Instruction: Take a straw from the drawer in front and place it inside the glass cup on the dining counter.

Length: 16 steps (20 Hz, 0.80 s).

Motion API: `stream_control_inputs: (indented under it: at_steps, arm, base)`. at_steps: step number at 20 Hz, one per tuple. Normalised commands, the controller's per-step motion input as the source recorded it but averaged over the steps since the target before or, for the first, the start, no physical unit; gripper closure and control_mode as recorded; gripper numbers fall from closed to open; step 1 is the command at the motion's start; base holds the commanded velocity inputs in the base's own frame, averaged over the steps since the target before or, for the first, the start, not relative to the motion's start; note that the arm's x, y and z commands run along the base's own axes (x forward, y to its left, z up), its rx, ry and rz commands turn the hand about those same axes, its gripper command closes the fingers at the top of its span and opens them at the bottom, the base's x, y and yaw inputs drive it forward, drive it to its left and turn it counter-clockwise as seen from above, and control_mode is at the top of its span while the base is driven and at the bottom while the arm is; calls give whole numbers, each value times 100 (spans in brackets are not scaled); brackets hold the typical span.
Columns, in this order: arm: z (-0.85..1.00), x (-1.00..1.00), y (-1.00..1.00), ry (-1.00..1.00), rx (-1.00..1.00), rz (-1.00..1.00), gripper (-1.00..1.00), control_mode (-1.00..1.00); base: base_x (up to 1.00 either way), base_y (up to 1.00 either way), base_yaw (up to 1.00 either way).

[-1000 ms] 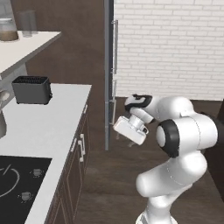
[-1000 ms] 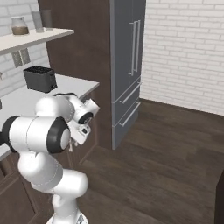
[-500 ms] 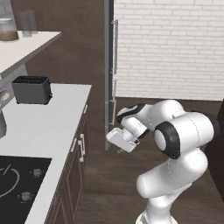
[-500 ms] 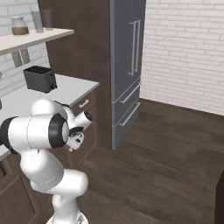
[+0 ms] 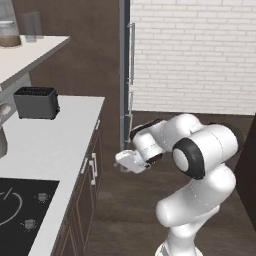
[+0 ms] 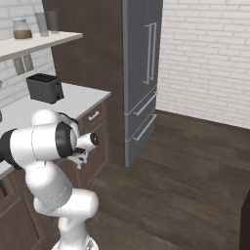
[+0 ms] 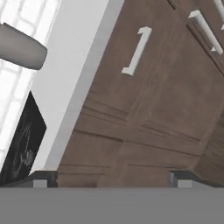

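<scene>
The end effector (image 7: 109, 177) stands open with nothing between its two dark fingertips (image 7: 43, 178), which sit far apart at the bottom of the hand view. Straight ahead of it, close, is the drawer (image 7: 144, 87), a dark brown wooden front, shut, with a pale bar handle (image 7: 137, 51). Just past the drawer's edge runs the white desk (image 7: 72, 74), carrying a black hob (image 7: 22, 144) and, farther along, a grey cylindrical pot (image 7: 22, 46). In the left base view the end effector (image 5: 129, 161) hangs beside the cabinet fronts, with a dark toaster (image 5: 36, 102) beyond on the desk.

Dark brown drawer (image 7: 144, 87), pale handle (image 7: 136, 51), white worktop (image 5: 47, 145), black toaster (image 5: 36, 102)
</scene>
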Motion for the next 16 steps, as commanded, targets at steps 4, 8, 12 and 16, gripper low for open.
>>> stream_control_inputs:
  at_steps: [4,8,12,16]
  arm:
    - [-32,47,0,0,40,0,-100,-100]
    - [-34,43,0,3,35,0,-100,-100]
    - [-6,36,21,2,10,-4,-100,-100]
    - [0,45,55,4,0,-2,-100,-100]
  base:
    - [0,0,0]
    - [0,0,0]
    - [0,0,0]
    - [0,0,0]
